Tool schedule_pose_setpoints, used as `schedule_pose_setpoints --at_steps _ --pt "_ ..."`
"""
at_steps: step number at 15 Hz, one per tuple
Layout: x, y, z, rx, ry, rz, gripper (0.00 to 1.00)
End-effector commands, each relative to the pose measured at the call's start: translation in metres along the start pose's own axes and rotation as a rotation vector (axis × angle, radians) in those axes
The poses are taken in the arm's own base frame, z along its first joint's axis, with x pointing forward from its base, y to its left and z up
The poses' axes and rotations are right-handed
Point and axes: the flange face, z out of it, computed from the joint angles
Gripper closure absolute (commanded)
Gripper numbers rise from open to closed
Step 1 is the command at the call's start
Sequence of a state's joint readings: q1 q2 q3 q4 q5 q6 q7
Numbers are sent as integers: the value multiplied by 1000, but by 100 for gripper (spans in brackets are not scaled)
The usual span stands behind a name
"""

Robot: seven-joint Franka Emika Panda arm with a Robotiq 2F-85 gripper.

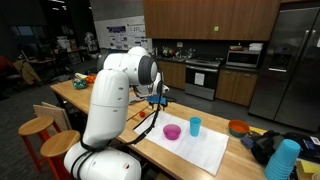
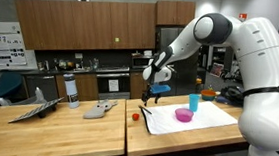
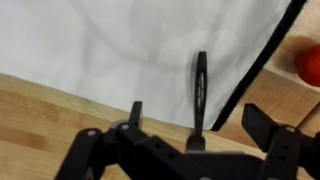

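My gripper (image 3: 196, 113) hangs open above the edge of a white mat (image 3: 120, 45), with one finger on each side of a slim black stick-like utensil (image 3: 200, 85). The utensil lies on the mat and runs onto the wooden tabletop (image 3: 40, 110), and nothing is held. In both exterior views the gripper (image 1: 158, 100) (image 2: 150, 96) sits a little above the table at the mat's end. A small red round thing (image 3: 311, 66) (image 2: 134, 115) rests on the wood just beyond the mat's dark border. Farther along the mat stand a pink bowl (image 1: 172, 131) (image 2: 183, 115) and a blue cup (image 1: 195, 125) (image 2: 194, 102).
An orange bowl (image 1: 238, 127) and a stack of blue cups (image 1: 283, 160) sit past the mat (image 1: 195, 148). In an exterior view a grey gadget (image 2: 100, 109), a bottle (image 2: 70, 90) and a folded item (image 2: 35, 108) lie on the adjoining table. Wooden stools (image 1: 38, 128) stand beside the counter.
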State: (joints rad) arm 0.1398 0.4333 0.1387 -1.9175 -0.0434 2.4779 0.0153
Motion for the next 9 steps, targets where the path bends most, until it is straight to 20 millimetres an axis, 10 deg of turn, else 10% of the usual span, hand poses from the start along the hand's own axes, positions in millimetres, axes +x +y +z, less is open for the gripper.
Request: schedule_pose_setpoints --at_steps 1,9 --pt "3 -3 -1 1 4 -7 0" --pt "3 -4 2 3 0 -7 0"
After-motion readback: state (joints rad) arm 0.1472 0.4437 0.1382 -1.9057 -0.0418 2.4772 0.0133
